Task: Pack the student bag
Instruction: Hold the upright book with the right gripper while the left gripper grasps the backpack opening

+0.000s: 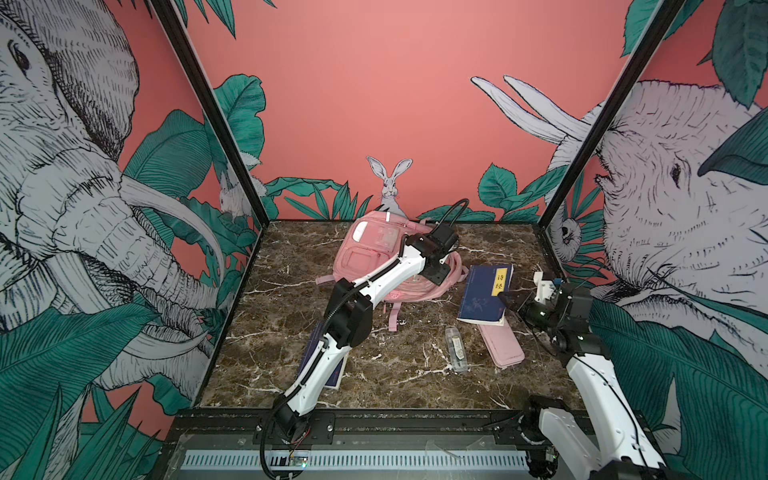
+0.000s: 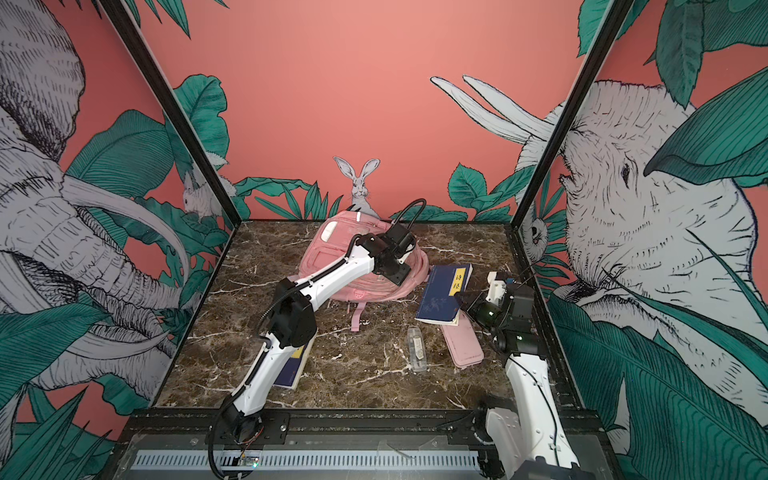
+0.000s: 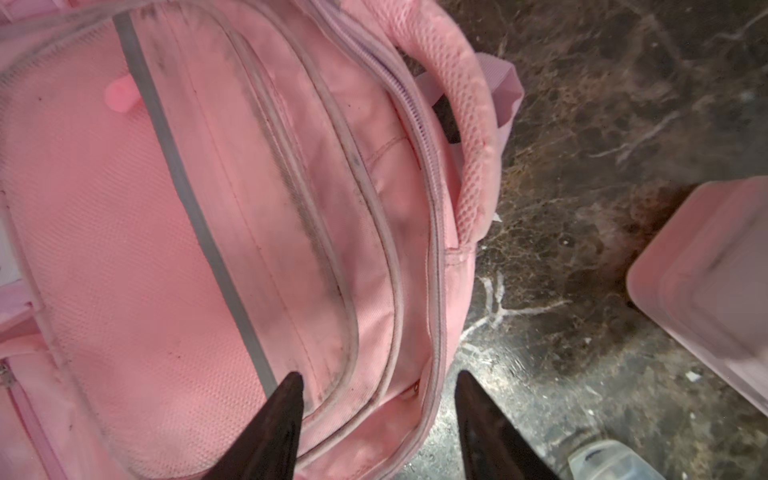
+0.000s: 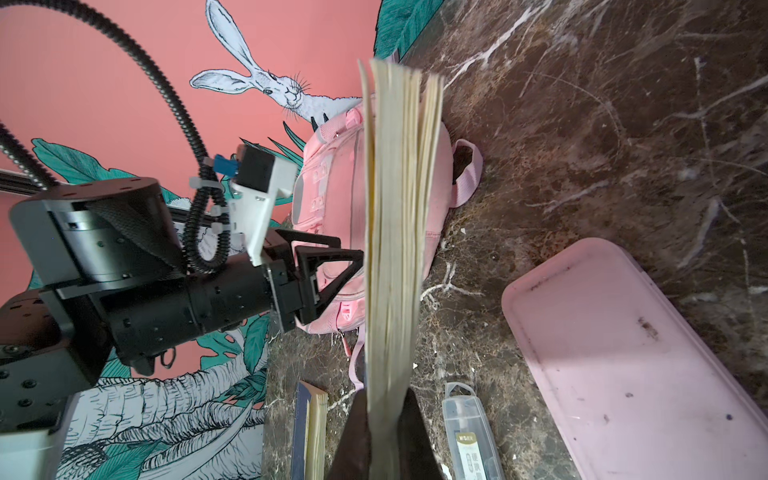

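While the dark marble counter (image 1: 270,324) sits boxed in by coral jungle-mural walls (image 1: 374,104), you have the student bag (image 1: 370,253) lying flat at the middle of its back edge, and the zips that show look closed. Your left gripper (image 3: 376,378) hovers over the bag's right side, jaws apart and empty. Your right gripper (image 4: 384,399) is clamped on a tilted blue book (image 1: 484,295) near the right edge. Beside it lie a shut pink pencil case (image 1: 500,345) and a clear pen box (image 1: 456,349).
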Motion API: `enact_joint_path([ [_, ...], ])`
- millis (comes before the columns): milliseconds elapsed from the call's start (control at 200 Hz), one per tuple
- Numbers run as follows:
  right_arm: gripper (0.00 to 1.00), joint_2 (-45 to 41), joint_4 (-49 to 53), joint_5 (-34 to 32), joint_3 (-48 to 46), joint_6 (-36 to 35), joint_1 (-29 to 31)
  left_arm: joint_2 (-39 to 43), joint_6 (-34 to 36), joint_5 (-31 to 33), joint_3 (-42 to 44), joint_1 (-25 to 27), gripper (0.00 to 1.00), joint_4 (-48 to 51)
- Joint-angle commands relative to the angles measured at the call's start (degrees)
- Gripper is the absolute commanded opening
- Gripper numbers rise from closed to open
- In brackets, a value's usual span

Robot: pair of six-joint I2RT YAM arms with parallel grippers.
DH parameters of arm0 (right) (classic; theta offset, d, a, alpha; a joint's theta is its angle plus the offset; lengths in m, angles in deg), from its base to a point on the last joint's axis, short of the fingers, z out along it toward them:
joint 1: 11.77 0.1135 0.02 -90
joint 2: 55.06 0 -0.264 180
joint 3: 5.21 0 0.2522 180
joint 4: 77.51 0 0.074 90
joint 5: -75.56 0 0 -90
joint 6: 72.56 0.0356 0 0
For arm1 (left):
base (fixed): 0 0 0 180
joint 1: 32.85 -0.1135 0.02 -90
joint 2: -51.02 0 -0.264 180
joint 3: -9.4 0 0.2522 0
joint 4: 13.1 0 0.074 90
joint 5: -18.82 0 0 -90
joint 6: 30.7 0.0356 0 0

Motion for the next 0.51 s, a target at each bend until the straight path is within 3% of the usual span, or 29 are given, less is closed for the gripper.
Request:
enact_joint_path([
  [0,0.00,-1.12,-2.18,1.95,-0.37,-0.36,-0.32,-1.01,4.22,10.43,-2.03,1.84,0.63,3.94],
  [190,0.00,-1.74,-3.39,2.60,-1.35,0.59,-0.36,-3.02,8.18,24.45,-0.53,4.18,0.61,0.43],
  [500,0.00,-3.03,-2.98,3.20,-2.19,1.02,-0.36,-4.72,9.32,28.37,2.28,4.17,0.58,-4.18],
])
